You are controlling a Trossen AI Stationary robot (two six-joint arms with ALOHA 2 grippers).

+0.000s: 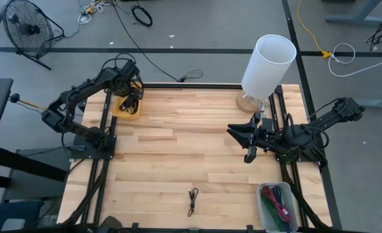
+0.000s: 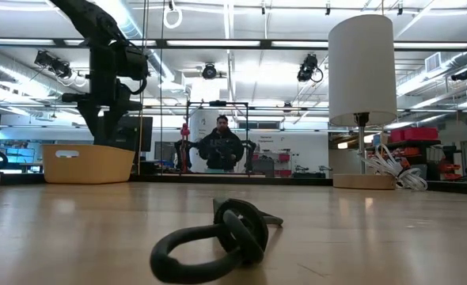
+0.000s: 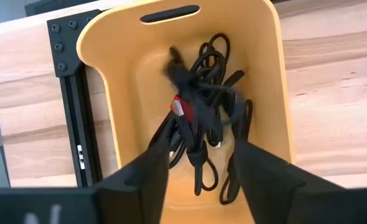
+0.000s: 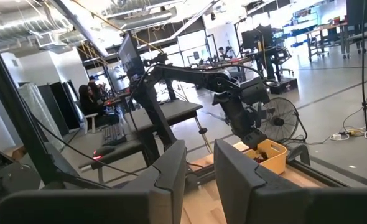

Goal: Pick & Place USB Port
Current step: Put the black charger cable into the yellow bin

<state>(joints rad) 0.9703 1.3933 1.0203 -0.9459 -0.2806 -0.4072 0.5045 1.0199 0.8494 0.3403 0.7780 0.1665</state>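
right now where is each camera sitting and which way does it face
High view: above the table, looking straight down; shows both arms, the yellow bin, the lamp and a loose black cable.
Low view: at table-top height, looking level across into the room; the left arm comes down over the bin.
Left wrist view: on the left arm, looking down into the bin; the left gripper is open over the tangled cables.
Right wrist view: on the right arm, facing across the table; the right gripper is open.
Shared: all four show the yellow bin.
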